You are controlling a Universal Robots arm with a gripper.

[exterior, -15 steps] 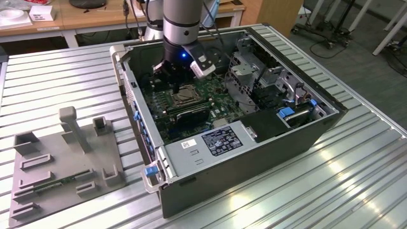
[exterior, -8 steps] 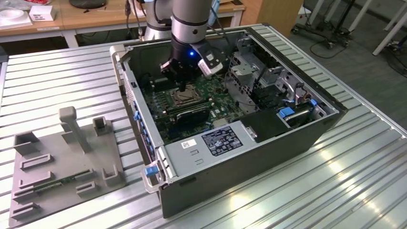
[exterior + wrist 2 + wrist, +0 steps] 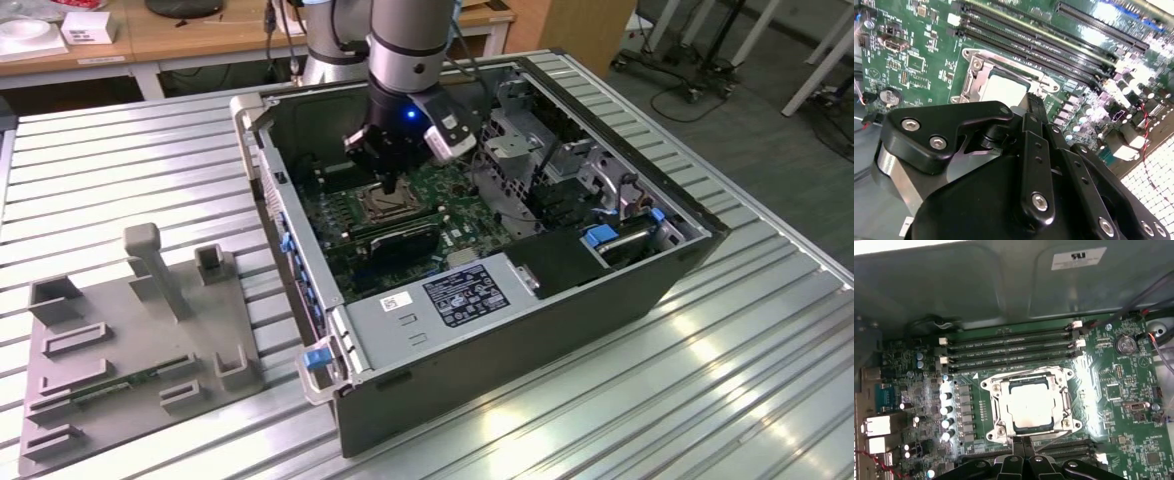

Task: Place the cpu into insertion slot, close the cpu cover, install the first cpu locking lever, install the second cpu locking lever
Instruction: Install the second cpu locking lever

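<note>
The cpu [image 3: 1030, 405], a pale silver square, lies in the insertion slot [image 3: 997, 429] on the green motherboard. The cpu cover [image 3: 1026, 381], a thin steel frame with a window, lies flat around it. My gripper [image 3: 1023, 441] is shut, its two black fingers pressed together with nothing seen between them. The tips stand at the socket's edge, on the side away from the upper row of memory slots. In the second wrist view the gripper [image 3: 1034, 102] points at the cover's [image 3: 1004, 62] corner beside the cpu [image 3: 1001, 90]. In the exterior view the gripper [image 3: 388, 190] hangs just over the slot [image 3: 378, 206].
Long black memory slots [image 3: 1009, 347] run along one side of the socket, more lie by the fingers. The open case walls [image 3: 287, 215] and a drive cage [image 3: 534, 150] hem the arm in. A grey fixture board [image 3: 134, 340] lies on the slatted table at the exterior view's left.
</note>
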